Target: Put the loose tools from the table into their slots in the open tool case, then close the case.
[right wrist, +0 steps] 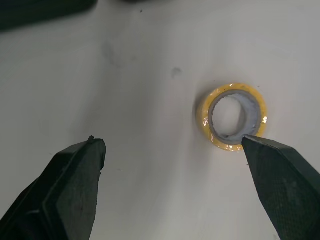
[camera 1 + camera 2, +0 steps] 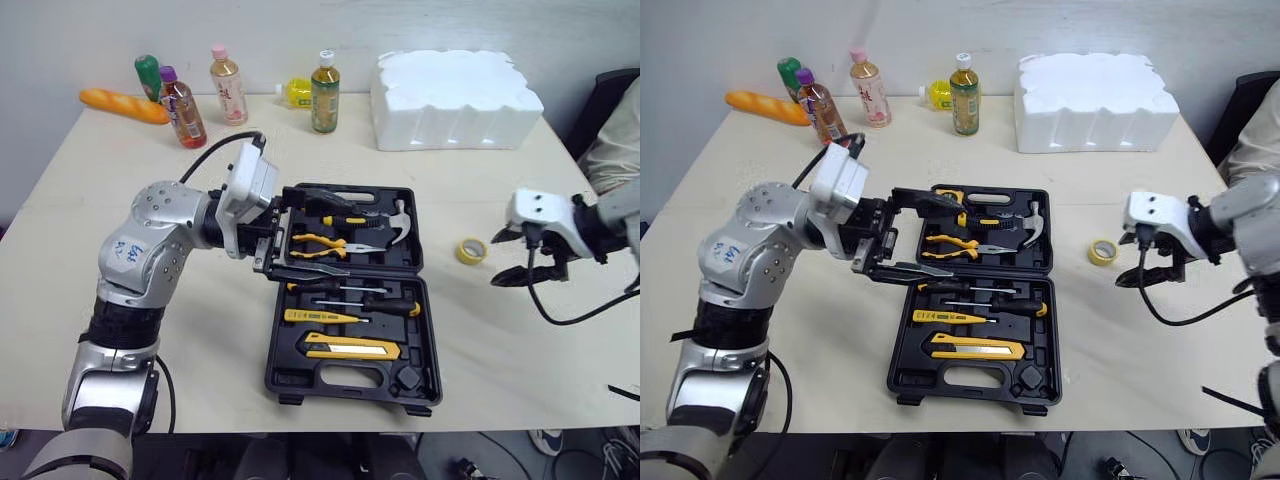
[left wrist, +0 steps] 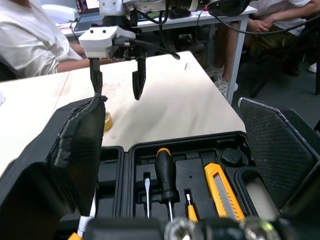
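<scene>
Tape roll (image 2: 472, 250), yellow, is seen lying flat on the pale surface (image 2: 120, 330), near the right edge of the open tool case (image 2: 276, 372) and not touching it. The right gripper (image 2: 493, 262) is held just to the right of the roll, with its two black fingers spread wide and nothing gripped. In the right wrist view the roll is seen just ahead of one fingertip (image 1: 270, 165); whether the two touch cannot be told.

The case is laid open in the middle of the surface, its two halves flat. The far half is filled with yellow-handled pliers (image 2: 320, 243) and a hammer (image 2: 397, 225); the near half is filled with screwdrivers (image 2: 360, 300) and a yellow utility knife (image 2: 350, 347). The left gripper (image 2: 345, 238) is held over the left side of the far half, above the pliers, fingers spread wide and nothing held between them.

Along the far edge of the surface, well apart from the case, drink bottles (image 2: 325, 92), a loaf of bread (image 2: 125, 105) and a white foam block (image 2: 455, 100) are set
</scene>
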{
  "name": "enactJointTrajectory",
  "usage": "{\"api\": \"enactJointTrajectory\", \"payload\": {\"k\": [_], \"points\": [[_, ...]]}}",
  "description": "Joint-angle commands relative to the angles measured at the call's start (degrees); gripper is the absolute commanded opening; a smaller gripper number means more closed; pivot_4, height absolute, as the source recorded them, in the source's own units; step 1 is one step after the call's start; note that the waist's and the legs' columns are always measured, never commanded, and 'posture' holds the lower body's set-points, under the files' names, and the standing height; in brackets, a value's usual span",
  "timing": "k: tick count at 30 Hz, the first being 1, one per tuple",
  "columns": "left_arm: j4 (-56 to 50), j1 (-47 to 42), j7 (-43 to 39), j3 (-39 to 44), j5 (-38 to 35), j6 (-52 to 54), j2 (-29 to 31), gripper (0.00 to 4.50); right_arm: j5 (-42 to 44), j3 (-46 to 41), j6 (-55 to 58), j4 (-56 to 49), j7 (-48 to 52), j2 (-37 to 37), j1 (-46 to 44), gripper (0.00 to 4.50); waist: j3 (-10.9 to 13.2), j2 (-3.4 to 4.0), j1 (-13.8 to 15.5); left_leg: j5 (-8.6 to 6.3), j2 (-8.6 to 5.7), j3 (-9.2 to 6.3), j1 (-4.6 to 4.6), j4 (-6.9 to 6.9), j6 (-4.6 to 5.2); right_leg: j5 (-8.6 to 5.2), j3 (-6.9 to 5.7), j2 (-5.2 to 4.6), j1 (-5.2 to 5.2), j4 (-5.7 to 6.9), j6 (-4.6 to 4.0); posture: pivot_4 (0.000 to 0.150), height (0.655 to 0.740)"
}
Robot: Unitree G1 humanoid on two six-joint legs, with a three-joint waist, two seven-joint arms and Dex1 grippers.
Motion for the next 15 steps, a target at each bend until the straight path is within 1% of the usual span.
{"api": "enactJointTrajectory", "payload": {"k": [1, 4, 6, 9, 14, 15], "points": [[-1.1, -0.7, 0.8, 0.0, -0.2, -0.7, -0.8, 4.48, -3.2, 0.2, -2.6, 3.5, 1.5, 0.6, -2.5, 4.5, 0.0, 0.0, 0.1, 0.0, 0.0, -0.02, -0.03, 0.04, 0.0, 0.0, -0.02, -0.01, 0.0, 0.0, 0.0, 0.15, 0.74], [-1.7, -0.9, 0.3, -1.3, 1.3, -2.1, -0.8, 4.48, -5.4, 0.8, -6.7, 7.6, -0.2, 3.1, -3.9, 4.5, 0.0, 0.0, 0.1, 0.0, -0.03, -0.03, -0.04, 0.11, 0.01, 0.0, -0.03, -0.04, 0.02, 0.0, 0.0, 0.15, 0.74], [-1.8, -0.7, 0.1, -1.7, 1.9, -2.6, -0.7, 4.48, -6.6, 0.7, -6.8, 10.7, -1.8, 5.4, -5.4, 4.5, 0.0, 0.0, -0.1, 0.0, -0.03, -0.02, -0.04, 0.11, 0.0, 0.0, -0.03, -0.02, 0.02, 0.0, 0.0, 0.15, 0.74], [-2.0, -0.5, 0.5, -1.6, 1.7, -2.6, -0.7, 4.48, -8.6, 1.3, -9.0, 13.5, -0.9, 6.6, -6.0, 4.5, 0.0, 0.0, -0.1, 0.01, -0.01, -0.01, -0.03, 0.09, -0.02, 0.0, -0.03, 0.0, -0.02, 0.05, 0.0, 0.15, 0.74], [-2.8, -0.6, 1.3, -1.7, 1.6, -2.3, -1.2, 4.48, -11.3, 1.7, -11.6, 18.9, -3.1, 10.0, -6.2, 4.5, 0.0, 0.0, -0.2, 0.01, -0.01, 0.0, -0.04, 0.1, -0.03, 0.0, -0.04, -0.02, -0.02, 0.05, 0.0, 0.15, 0.74], [-2.8, -0.7, 1.4, -1.7, 1.7, -2.3, -1.2, 4.5, -12.0, 1.7, -12.2, 20.0, -4.0, 10.6, -6.4, 4.25, 0.0, 0.0, -0.2, 0.01, -0.01, 0.0, -0.04, 0.13, -0.03, 0.0, -0.04, -0.01, -0.02, 0.06, 0.0, 0.15, 0.74]]}}
